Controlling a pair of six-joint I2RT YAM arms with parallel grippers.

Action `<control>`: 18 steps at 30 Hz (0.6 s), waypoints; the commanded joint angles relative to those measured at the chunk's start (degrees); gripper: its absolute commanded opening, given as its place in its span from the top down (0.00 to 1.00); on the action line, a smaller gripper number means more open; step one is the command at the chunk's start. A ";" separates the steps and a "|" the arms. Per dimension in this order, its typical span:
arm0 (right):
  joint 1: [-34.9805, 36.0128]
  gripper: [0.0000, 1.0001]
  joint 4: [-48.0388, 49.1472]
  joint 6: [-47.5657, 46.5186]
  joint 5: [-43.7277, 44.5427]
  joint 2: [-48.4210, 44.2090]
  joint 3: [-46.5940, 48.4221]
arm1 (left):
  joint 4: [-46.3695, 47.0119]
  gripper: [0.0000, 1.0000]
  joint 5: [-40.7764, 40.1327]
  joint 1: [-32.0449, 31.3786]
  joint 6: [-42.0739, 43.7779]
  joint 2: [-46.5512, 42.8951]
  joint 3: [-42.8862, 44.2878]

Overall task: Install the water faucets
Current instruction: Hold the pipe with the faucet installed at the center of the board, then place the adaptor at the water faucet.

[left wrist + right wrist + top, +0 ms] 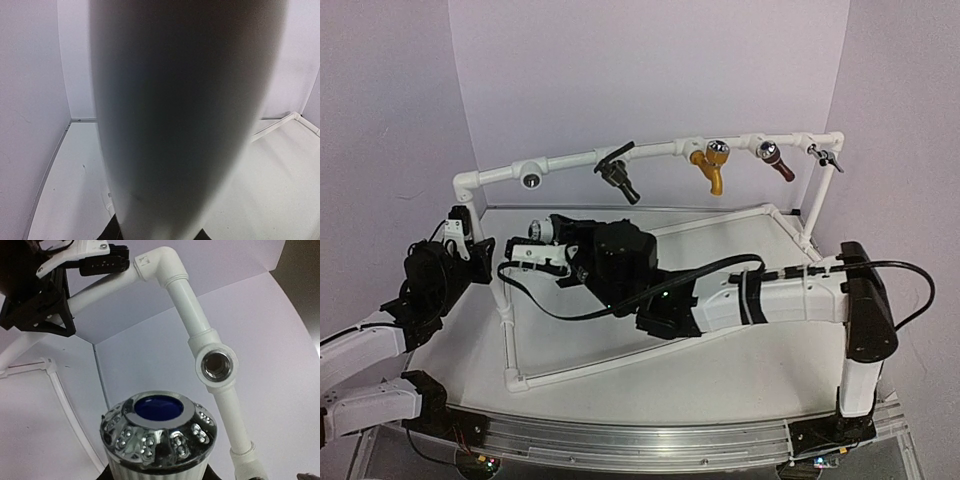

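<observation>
The black water faucet (618, 177) hangs screwed into the top rail of the white pipe frame (650, 150). The white water faucet (157, 437), with a chrome knob and blue cap, stands between my right gripper's (157, 476) jaws, which are shut on its ribbed body. It is held low and slightly to the right of the empty threaded socket (216, 366). From above, the right gripper (558, 246) and white faucet (541, 231) sit below the open socket (532, 178). My left gripper (478, 252) is shut on the frame's left upright post (180, 115), which fills its wrist view.
A gold-yellow tap (710, 166), a brown tap (775, 160) and a small grey one (825, 157) hang further right on the rail. The frame's base pipes (620, 360) lie on the table. A black cable (570, 310) loops under the right arm. Walls close in on three sides.
</observation>
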 commanded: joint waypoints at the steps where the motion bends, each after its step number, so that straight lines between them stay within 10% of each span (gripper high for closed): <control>1: 1.83 1.00 15.54 -18.46 6.39 4.11 5.09 | 0.34 0.92 14.17 -2.16 -11.59 0.30 -1.78; 18: 3.75 1.00 23.11 -30.88 5.73 8.14 11.96 | 3.16 0.92 11.71 -2.14 -10.53 -0.89 -4.22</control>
